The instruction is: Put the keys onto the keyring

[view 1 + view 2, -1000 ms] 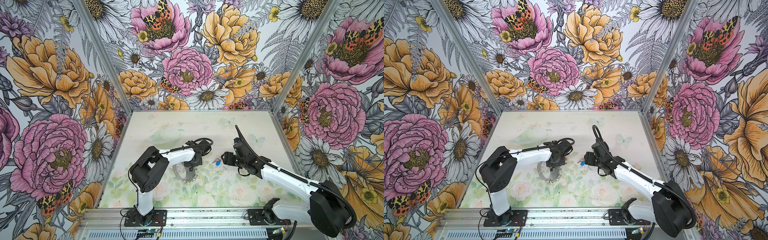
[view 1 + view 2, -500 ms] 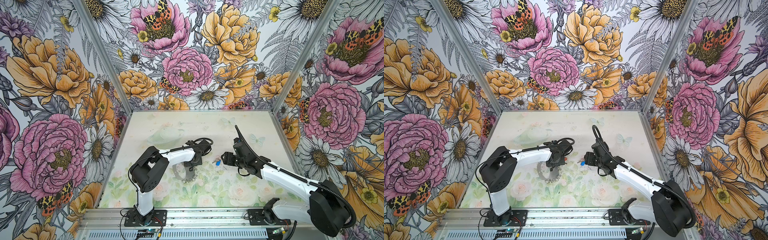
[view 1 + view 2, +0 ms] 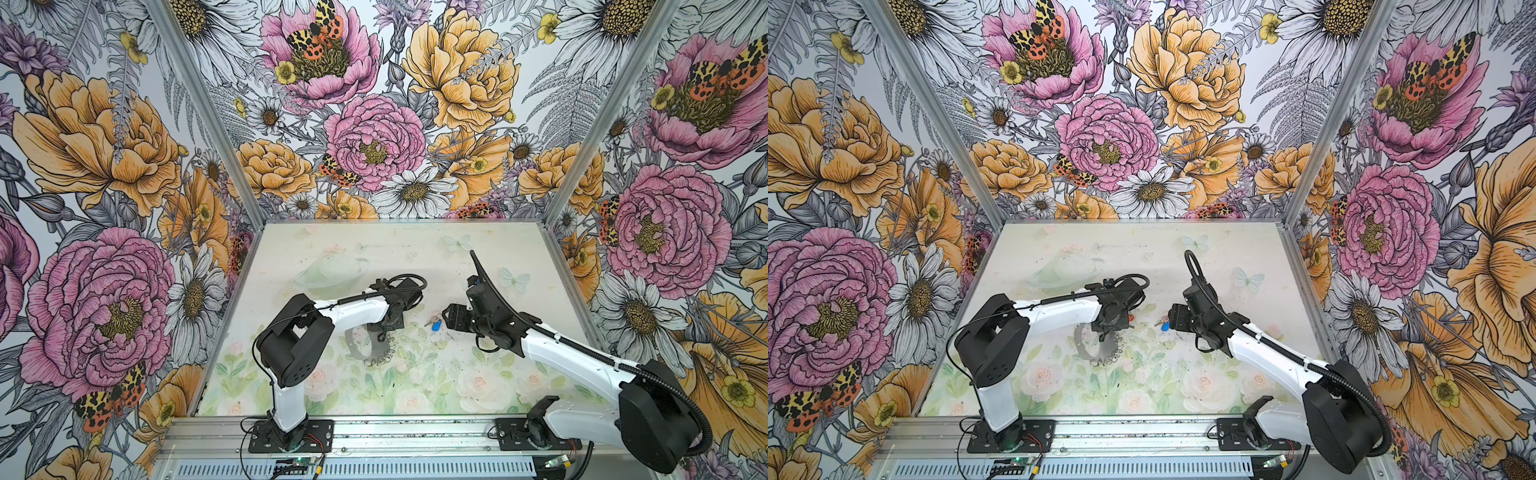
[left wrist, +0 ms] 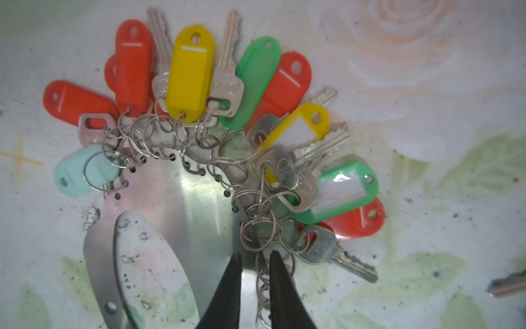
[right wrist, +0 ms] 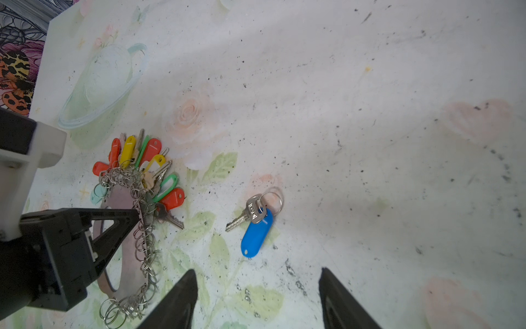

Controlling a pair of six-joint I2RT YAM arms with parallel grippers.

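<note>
Neither arm visibly shifts | left gripper (image 4: 256, 254) narrowly parted astride keyring (image 4: 176, 205) rim | right gripper (image 5: 257, 274) spread, empty | step likely: fetch loose blue-tagged key (image 5: 257, 233); next: descend, pinch it

I saw my right gripper (image 5: 257, 270) spread wide over the table (image 5: 370, 114), blue-tagged key (image 5: 256, 230) loose ahead, coloured keys (image 5: 136, 159) fanned round the keyring (image 5: 118, 199) beyond, left gripper (image 5: 135, 213) at its loops.
</note>
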